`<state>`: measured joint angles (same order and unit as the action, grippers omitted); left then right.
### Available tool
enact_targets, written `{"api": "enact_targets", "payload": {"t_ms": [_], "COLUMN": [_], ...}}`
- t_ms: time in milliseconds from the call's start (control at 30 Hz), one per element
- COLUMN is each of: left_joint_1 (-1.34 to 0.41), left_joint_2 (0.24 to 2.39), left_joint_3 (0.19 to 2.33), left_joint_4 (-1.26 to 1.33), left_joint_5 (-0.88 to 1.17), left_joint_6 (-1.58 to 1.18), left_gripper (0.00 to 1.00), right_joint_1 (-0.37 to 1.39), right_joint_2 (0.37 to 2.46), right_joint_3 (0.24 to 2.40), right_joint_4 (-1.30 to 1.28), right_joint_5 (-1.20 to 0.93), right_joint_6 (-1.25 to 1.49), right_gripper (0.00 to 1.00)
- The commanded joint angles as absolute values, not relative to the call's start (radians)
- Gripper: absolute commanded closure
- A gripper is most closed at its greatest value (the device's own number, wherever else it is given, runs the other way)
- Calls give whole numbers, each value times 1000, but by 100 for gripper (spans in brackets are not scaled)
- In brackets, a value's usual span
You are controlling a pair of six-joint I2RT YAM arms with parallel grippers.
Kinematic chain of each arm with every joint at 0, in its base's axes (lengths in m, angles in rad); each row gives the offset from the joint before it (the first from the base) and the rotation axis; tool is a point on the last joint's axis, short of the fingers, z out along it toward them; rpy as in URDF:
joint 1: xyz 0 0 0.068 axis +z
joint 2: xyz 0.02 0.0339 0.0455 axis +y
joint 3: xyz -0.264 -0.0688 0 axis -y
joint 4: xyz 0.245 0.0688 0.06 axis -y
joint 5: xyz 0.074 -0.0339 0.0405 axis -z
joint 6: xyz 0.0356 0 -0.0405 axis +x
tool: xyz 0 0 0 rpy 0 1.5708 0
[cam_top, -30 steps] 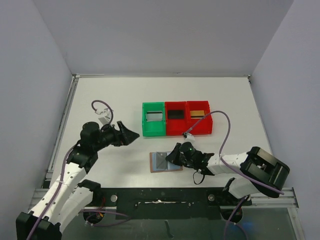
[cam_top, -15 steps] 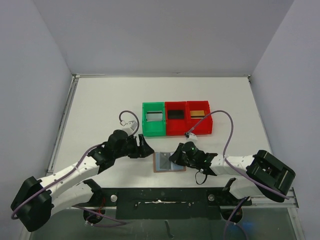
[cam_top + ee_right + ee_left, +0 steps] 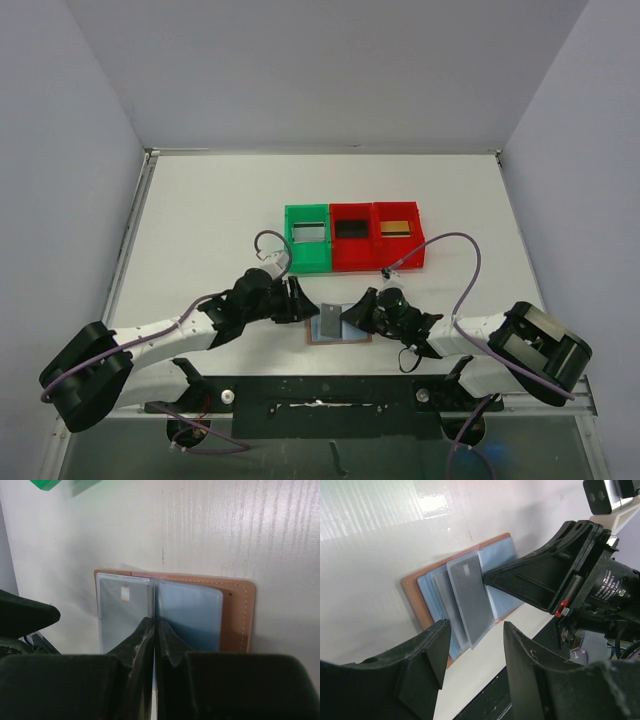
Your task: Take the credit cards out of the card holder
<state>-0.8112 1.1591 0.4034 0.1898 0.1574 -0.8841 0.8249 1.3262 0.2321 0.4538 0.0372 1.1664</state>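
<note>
card holder: open flat on the table, close to the near edge, about mid-width. Brown leather rim showing, blue-grey pockets face up.
grey card: lies on the holder's left half, over the pocket. Slightly skewed to the holder, with a small pale patch near one end.
right gripper: jaws pressed together, no gap visible. Tip is down on the holder's centre fold, touching the grey card's right edge. Can't tell if it pinches that edge or just presses beside it.
left gripper: jaws apart with a medium gap, holding nothing. Low over the table, just beside the holder's left edge, pointed at the grey card.
green bin: around the table centre, on the far-edge side of the holder. Leftmost in a row of three touching bins. Silver-grey card lies inside.
middle red bin: black card lies inside.
right red bin: gold card lies inside. Closest of the row to the right edge.
</note>
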Motion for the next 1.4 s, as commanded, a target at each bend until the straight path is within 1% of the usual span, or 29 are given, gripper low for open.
{"api": "enact_targets", "payload": {"t_ms": [0,200,533,700,967,1267,1367], "left_joint_1": [-831,-862,-881,-891,-895,-905,-910], "left_joint_2": [1211,1288,1350,1367,1406,1417,1423], "left_joint_3": [415,424,420,417,408,424,427], "left_joint_4": [342,387,405,437,484,510,512], "left_joint_5": [156,145,131,132,142,170,175], "left_joint_6": [-913,-934,-954,-960,-982,-983,-982], "left_gripper": [56,56,57,61,64,77,78], "right_joint_1": [804,799,794,795,794,795,787], "right_joint_2": [1333,1338,1350,1359,1373,1375,1367], "right_joint_3": [188,176,181,183,184,188,222], "right_joint_4": [397,406,413,416,423,424,379], "right_joint_5": [76,72,60,57,51,43,31], "right_joint_6": [1156,1161,1159,1156,1156,1146,1097], "right_gripper": [100,100,100,100,100,100,98]}}
